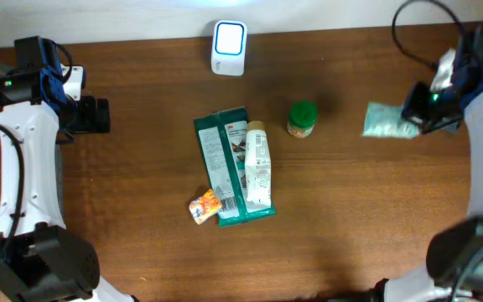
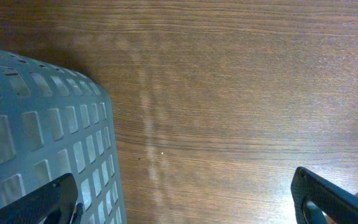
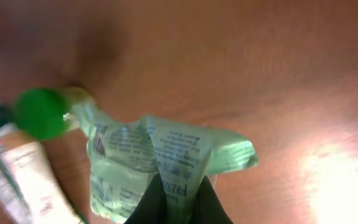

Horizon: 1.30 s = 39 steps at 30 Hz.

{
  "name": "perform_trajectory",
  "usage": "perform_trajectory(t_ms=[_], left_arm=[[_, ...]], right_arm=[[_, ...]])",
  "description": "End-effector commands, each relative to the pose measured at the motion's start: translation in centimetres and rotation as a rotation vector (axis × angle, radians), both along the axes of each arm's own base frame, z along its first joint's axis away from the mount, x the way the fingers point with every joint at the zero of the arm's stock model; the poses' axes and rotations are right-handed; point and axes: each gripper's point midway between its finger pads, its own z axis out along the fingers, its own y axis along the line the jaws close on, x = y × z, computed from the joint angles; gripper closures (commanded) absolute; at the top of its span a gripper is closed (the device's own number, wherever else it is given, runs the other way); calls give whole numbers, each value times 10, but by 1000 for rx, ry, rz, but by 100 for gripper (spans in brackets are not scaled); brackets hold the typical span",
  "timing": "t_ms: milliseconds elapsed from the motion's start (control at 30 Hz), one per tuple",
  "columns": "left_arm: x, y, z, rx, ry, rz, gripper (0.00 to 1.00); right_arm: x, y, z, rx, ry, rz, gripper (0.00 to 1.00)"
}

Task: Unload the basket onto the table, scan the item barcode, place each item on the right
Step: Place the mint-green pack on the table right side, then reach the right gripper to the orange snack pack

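Right claw (image 3: 179,190) pinches just a floppy edge of the green pouch (image 3: 166,149) at far right, so it may sag or slip before its release on the right side; left claw (image 1: 97,116) gapes.

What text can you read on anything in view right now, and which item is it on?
"3M": red logo on the green pack; small, so only probable.
"FRE": on the pale green pouch pinched in the right gripper; the rest is cut off.
Remaining print on the pouch, the tube, the jar and the orange packet: too small or blurred to read.
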Motion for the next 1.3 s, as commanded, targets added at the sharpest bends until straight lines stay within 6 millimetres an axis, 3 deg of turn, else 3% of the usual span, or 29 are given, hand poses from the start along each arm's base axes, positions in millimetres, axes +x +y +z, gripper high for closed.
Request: perform_trajectory(t_ms=[0, 100, 167, 200, 233, 267, 367, 433, 467, 600, 833, 933, 1000, 1100, 1267], left_arm=[[-3, 2, 8, 13, -15, -4, 1], [-3, 2, 8, 13, -15, -4, 1], [-3, 2, 8, 13, -15, -4, 0], [-3, 2, 8, 13, -15, -4, 1], [-3, 2, 8, 13, -15, -4, 1], [-3, 2, 8, 13, -15, -4, 1], [-3, 2, 8, 13, -15, -4, 1], [-3, 2, 8, 13, -15, -4, 1], [-3, 2, 8, 13, -15, -4, 1], [-3, 2, 8, 13, -15, -4, 1], [-3, 2, 8, 13, -15, -4, 1], [-3, 2, 8, 13, -15, -4, 1], [-3, 2, 8, 13, -15, -4, 1], [-3, 2, 8, 13, -15, -4, 1], [-3, 2, 8, 13, -15, -4, 1]], right_arm=[[-8, -3, -61, 85, 106, -33, 96], [-15, -9, -102, 105, 167, -55, 96], [-19, -13, -115, 98, 199, -62, 96], [-20, -15, -118, 86, 209, -62, 91], [-20, -15, -118, 85, 206, -57, 75], [-17, -15, -115, 82, 193, -43, 58], [-4, -6, -83, 121, 130, 39, 44], [5, 9, -46, 166, 71, 129, 40], [9, 29, -14, 192, 30, 225, 39], [8, 81, 26, 183, 16, 392, 43], [-10, 210, 28, 207, 45, 720, 46], [-22, 257, 23, 204, 64, 804, 47], [-27, 282, 16, 213, 85, 823, 52], [-40, 331, -14, 209, 143, 919, 55], [-57, 367, -67, 193, 290, 923, 60]])
